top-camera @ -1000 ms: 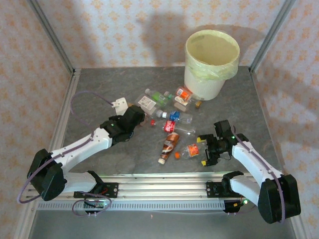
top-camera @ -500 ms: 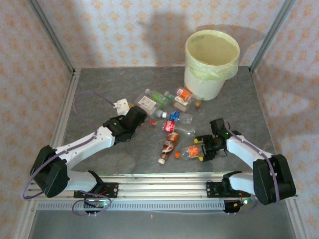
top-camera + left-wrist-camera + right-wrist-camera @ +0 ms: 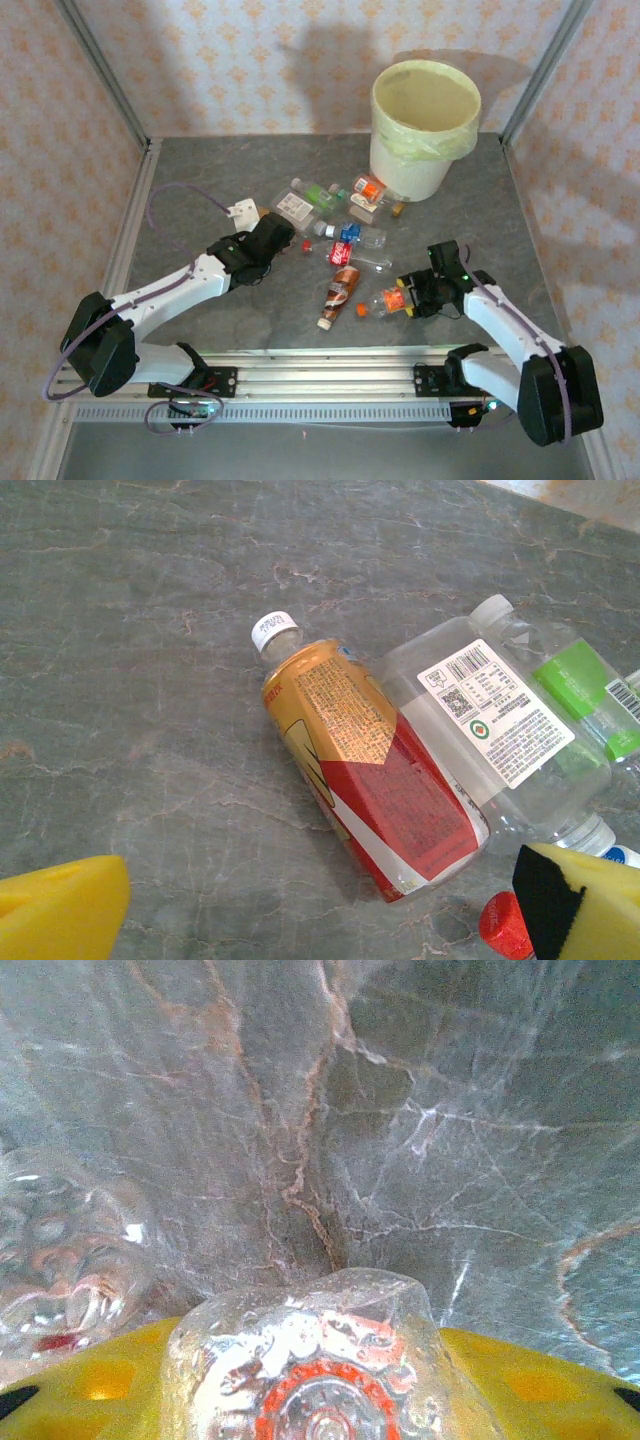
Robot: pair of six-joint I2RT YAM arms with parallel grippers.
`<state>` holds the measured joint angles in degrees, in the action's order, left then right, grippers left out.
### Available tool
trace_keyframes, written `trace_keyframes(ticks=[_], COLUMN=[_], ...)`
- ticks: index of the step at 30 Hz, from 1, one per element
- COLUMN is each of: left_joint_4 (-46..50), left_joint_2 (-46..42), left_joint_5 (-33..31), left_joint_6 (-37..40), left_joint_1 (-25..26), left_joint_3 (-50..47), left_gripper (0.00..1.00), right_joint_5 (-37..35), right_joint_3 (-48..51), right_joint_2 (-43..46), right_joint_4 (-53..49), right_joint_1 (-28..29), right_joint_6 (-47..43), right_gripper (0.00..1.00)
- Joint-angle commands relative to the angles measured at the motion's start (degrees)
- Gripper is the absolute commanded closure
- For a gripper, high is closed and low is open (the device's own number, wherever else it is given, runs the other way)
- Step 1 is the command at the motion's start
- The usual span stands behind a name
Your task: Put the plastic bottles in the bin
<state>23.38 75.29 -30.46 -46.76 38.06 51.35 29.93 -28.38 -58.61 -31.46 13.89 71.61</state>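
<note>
The grey, veined table [image 3: 200, 180] carries a scatter of plastic bottles [image 3: 345, 235]. Just ahead of the left gripper's [image 3: 283, 240] wide-apart jaws, an amber bottle [image 3: 365, 770] with a red-and-gold label lies on its side. It touches a clear white-labelled bottle [image 3: 490, 740], and a red cap [image 3: 497, 927] sits beside one pad. An orange-labelled bottle [image 3: 383, 302] lies between the right gripper's [image 3: 410, 297] jaws, with a pad against each side. The bin [image 3: 425, 130] stands well beyond both.
</note>
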Motion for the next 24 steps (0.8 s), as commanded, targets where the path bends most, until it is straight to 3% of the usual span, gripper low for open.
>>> trace_keyframes(ticks=[1, 8, 14, 16, 24], left_joint_4=[0.15, 0.19, 1.22, 1.3, 0.65], left_joint_2=[0.64, 0.92, 0.65, 0.41, 0.05], left_joint_5=[-0.97, -0.38, 0.74, 0.93, 2.54], left_joint_6=[-1.53, -2.06, -2.74, -3.35, -4.53], left_joint_1=[-0.71, -0.71, -0.71, -0.71, -0.71], left_joint_3=[0.76, 0.77, 0.31, -0.01, -0.5], left_gripper=[0.0, 0.0, 0.0, 0.0, 0.0], right_joint_5=[-6.75, -18.96, -25.57, -25.8, -18.64], right_joint_3=[-3.73, -13.39, -25.54, -29.11, -41.29], right_joint_2=[2.33, 2.82, 3.85, 3.82, -0.07], right_joint_4=[-10.74, -19.2, -18.35, -17.08, -5.82], right_joint_1=[0.26, 0.17, -0.03, 0.0, 0.0], right_joint_6=[-8.18, -21.52, -28.59, -29.38, -30.72], right_gripper=[0.52, 0.54, 0.58, 0.63, 0.62])
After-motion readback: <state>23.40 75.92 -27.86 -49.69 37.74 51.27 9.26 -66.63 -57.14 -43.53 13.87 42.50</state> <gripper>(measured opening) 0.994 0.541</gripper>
